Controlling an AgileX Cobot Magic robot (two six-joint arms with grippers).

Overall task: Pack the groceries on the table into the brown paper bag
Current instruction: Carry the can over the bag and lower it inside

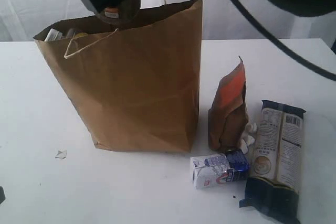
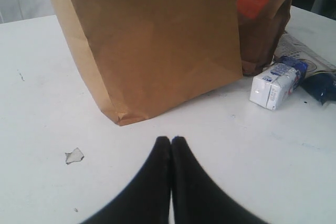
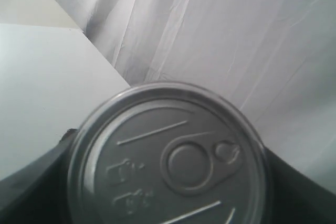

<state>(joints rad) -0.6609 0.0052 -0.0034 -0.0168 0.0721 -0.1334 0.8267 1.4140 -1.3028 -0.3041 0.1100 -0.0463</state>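
Outside view, right tool: The right tool [image 1: 109, 2] hangs over the open top of the paper bag [image 1: 136, 87] with the can [image 1: 112, 13] in it (only a bit of the can shows here).
Outside view, step: I think the can is being put into the bag. Next it should go straight down, clear of the rim and the string handle [image 1: 84, 45]. Then the tool can let go.
Outside view, waiting: The pouch [image 1: 228, 108], the small packet [image 1: 219, 169] and the long pasta packet [image 1: 275, 161] sit on the tabletop [image 1: 131, 192] just beside the bag.
Outside view, hard to see: Some things peek out of the bag's top, but I cannot tell what they are.
Left wrist view, left tool: The left tool [image 2: 170, 142] is pressed shut and holds nothing. It is well above the tabletop in front of the bag.
Right wrist view, can: The pull-tab lid fills the picture, and the tool's dark sides stand wide apart around it. The bag is hidden, so this view cannot show how close the can is to the rim.
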